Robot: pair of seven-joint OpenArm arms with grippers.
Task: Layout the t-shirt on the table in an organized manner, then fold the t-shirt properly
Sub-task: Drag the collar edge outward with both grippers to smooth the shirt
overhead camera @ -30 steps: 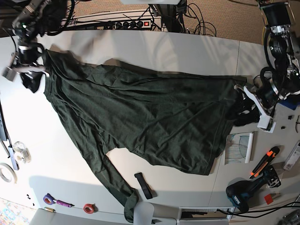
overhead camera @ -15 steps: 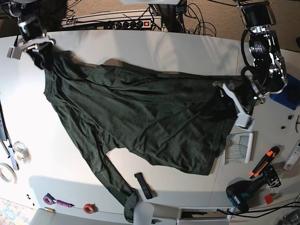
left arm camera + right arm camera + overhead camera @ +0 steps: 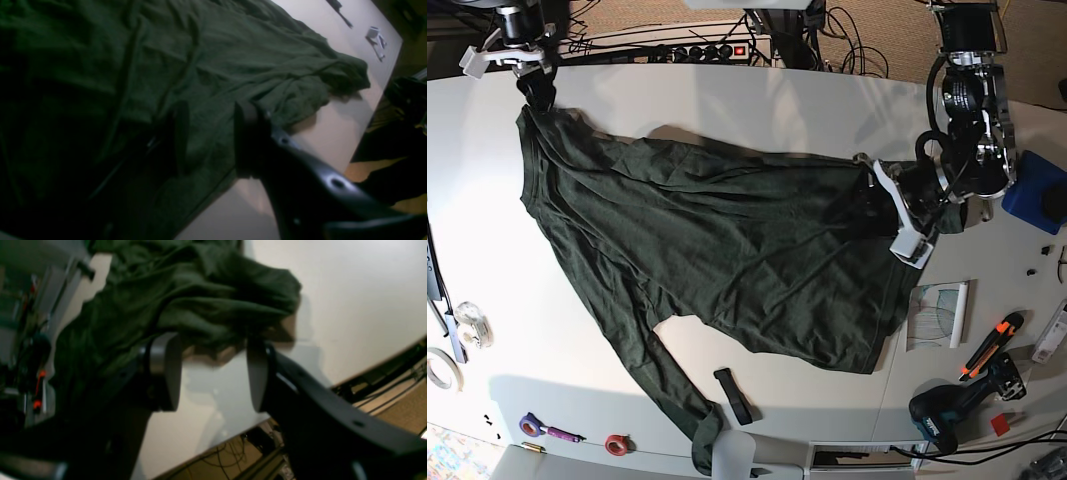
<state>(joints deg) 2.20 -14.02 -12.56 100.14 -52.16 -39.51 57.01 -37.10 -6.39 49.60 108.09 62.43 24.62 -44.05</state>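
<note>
Looking down on a white table (image 3: 727,100). Showing, at the upper left of the overhead view, the right gripper (image 3: 522,75) hanging just beyond the garment's top corner, jaws standing wide apart and gripping nothing, with bare tabletop visible between them in the right wrist view. Showing next, across the middle of the frame, the dark green t-shirt (image 3: 727,250) lying rumpled and skewed, stretching from upper left to right of centre, and trailing one sleeve toward the bottom edge. Showing, right of centre, the left gripper (image 3: 889,212) sitting over the cloth's right-hand edge, fingers parted with fabric beneath them, apparently not pinching it. Judging the fabric as light, soft and limp, creasing and bunching when dragged. Suggesting taking hold at edges and corners, the shoulder at upper left and the hem at right, pinching both layers and drawing them apart to flatten.
</note>
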